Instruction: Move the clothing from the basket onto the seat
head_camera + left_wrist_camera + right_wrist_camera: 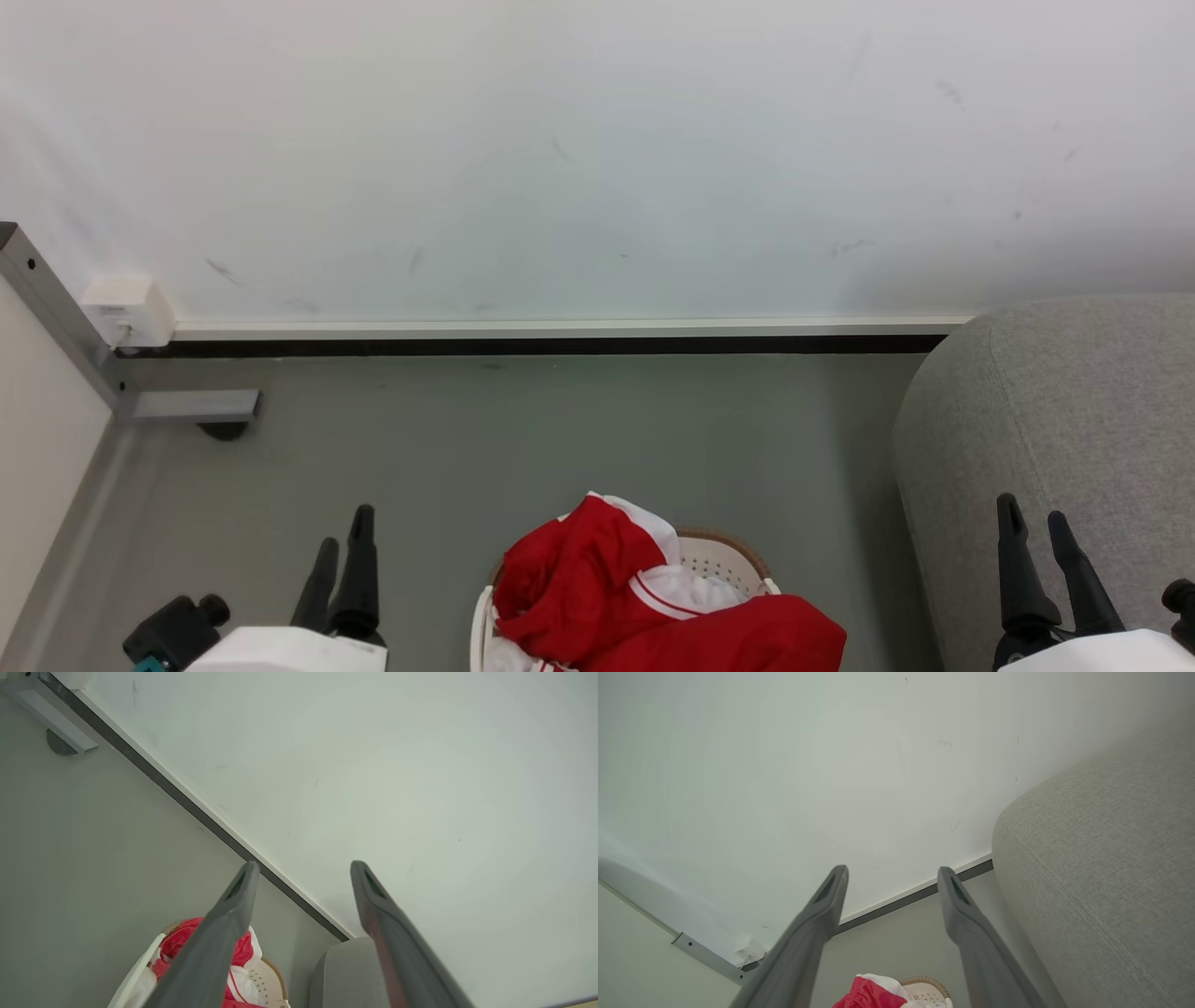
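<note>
1. At the bottom centre of the head view, the clothing [597, 597] lies heaped in the basket [724, 560], with red folds spilling over the rim toward the lower right.
2. The basket stands on the grey floor [513, 439], near the seat [1074, 420] at the right edge of the frame.
3. At lower left, the left end effector [345, 527] is released, fingers apart and grasping nothing.
4. At lower right, the right end effector [1031, 509] is likewise released and empty, in front of the seat.
</note>
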